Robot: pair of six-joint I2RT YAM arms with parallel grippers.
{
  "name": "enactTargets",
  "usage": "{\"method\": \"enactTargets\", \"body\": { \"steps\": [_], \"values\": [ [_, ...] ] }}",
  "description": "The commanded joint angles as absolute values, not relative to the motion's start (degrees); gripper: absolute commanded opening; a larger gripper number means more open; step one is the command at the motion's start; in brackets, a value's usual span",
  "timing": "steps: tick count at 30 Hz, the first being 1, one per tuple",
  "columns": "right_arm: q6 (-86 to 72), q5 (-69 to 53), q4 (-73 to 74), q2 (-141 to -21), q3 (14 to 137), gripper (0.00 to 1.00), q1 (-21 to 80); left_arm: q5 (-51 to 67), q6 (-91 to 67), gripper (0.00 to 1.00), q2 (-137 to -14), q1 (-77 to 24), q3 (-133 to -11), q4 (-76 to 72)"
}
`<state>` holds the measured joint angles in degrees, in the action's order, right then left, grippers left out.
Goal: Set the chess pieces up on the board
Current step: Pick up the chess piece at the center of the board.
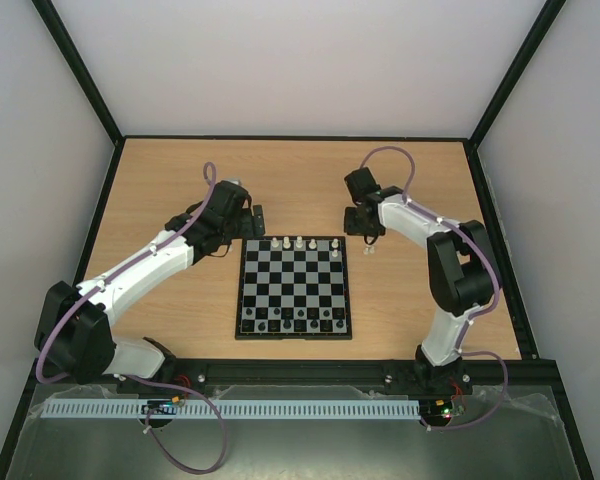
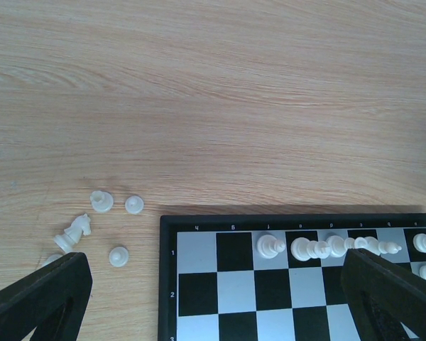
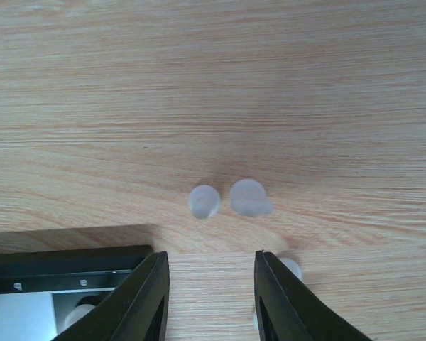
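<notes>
Hovering part-open and empty, the right fingers hang over the desk; two pale chess pieces lie just beyond, beside the board. The left fingers gape wide, straddling a board corner.

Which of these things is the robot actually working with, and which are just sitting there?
Part of the job: board; white pieces on its far row; loose white pieces beside it.
Just there: black pieces on its near row; slotted grey strip.
</notes>
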<state>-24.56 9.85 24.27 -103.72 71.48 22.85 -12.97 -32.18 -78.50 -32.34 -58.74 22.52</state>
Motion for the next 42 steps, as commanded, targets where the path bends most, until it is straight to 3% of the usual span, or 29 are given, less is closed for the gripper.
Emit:
{"method": "enactTargets", "body": {
  "steps": [1,9,25,33,42],
  "values": [
    [-26.0,12.6,25.9,-101.1,68.4,0.35,22.3,-12.9,-32.4,1.00,-78.4,-32.2,-57.7,21.2],
    [-26.5,11.8,23.9,-97.6,62.8,0.35,22.2,-15.2,-33.7,0.99,-80.8,-31.9,-57.1,21.3],
    [-24.5,2.1,25.6,-86.0,64.1,0.35,22.9,-17.6,-36.9,0.99,-91.1,-22.6,-55.7,21.3],
    [-24.2,-0.8,24.1,-85.4,63.0,0.35,23.5,-16.2,-35.7,0.66,-94.3,-21.5,-57.6,20.7],
    [-23.9,-1.8,23.5,-85.2,62.5,0.35,24.0,-14.2,-34.6,0.43,-100.4,-21.1,-61.5,19.4]
  ]
}}
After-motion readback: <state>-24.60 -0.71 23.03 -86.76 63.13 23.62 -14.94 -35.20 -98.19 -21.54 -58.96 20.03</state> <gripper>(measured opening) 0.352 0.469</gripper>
